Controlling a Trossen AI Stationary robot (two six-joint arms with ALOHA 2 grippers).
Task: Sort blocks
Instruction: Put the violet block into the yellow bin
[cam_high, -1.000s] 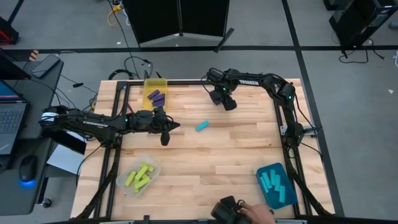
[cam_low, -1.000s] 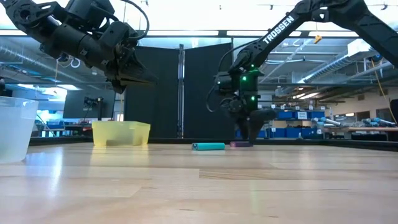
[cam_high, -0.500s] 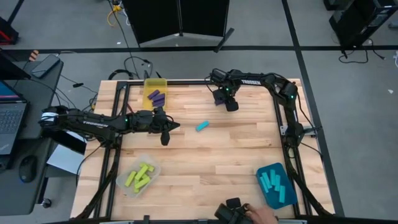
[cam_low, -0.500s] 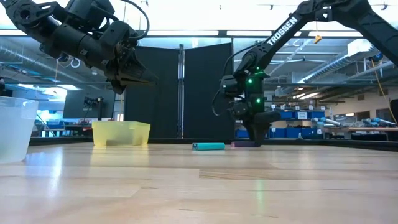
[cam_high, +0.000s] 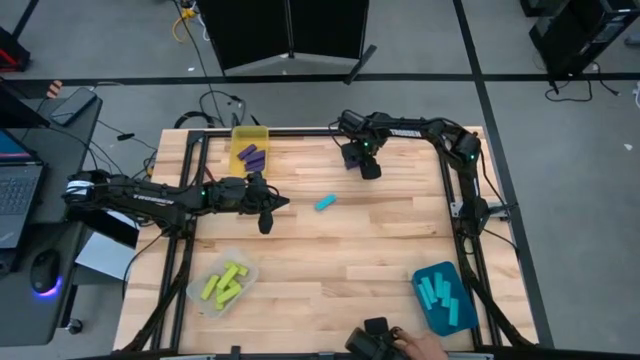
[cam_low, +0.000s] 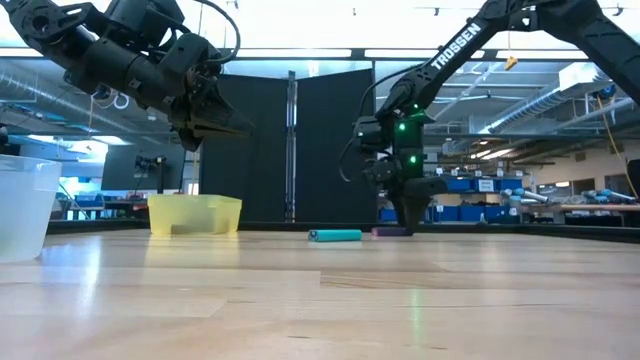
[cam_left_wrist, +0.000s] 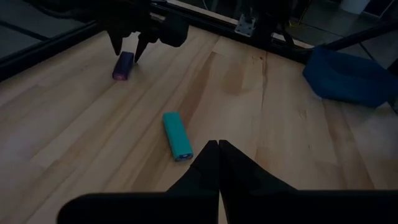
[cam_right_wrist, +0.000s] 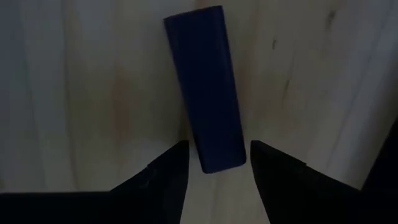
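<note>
A purple block (cam_right_wrist: 208, 87) lies flat on the table near its far edge. My right gripper (cam_right_wrist: 217, 149) points down over it, open, with one finger on each side of the block's end and a thin gap at either side. The left wrist view shows those fingers (cam_left_wrist: 118, 45) standing astride the block (cam_left_wrist: 123, 65). A cyan block (cam_high: 325, 203) lies flat at mid-table. My left gripper (cam_high: 265, 220) hangs shut above the table's left middle, with nothing in it, and points toward the cyan block (cam_left_wrist: 177, 137).
A yellow bin (cam_high: 250, 150) with purple blocks stands at the far left. A clear bin (cam_high: 222, 283) with yellow-green blocks is at the near left, and a teal bin (cam_high: 445, 298) with cyan blocks at the near right. A person's hand (cam_high: 412, 346) shows at the near edge.
My right gripper has rolled a little about its downward-pointing line while staying over the purple block. The blocks have not moved.
</note>
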